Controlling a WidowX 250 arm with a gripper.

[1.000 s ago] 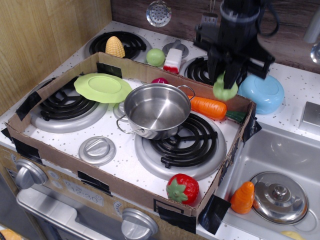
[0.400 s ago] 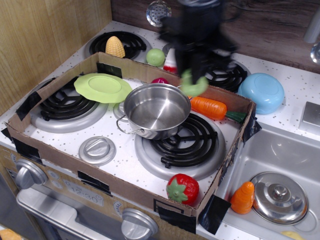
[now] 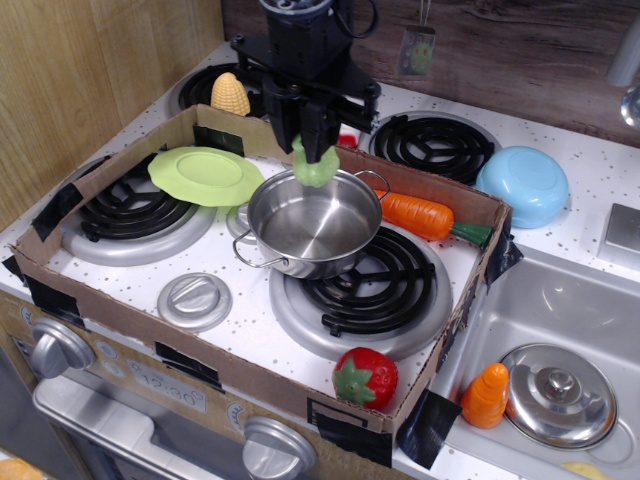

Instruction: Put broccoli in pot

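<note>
Light was bright and even; glare shone on the pot (image 3: 314, 222), shadows stayed soft, and the picture was sharp.

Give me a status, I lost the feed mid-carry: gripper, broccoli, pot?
Gripper shut on broccoli, held above the far rim of the pot. Pot empty, upright on the front burner. Nothing blocks the drop.

The pale-green, lumpy broccoli (image 3: 316, 167) hangs in the air just above the far rim of the shiny, empty steel pot (image 3: 313, 220), which stands upright on a burner.
</note>
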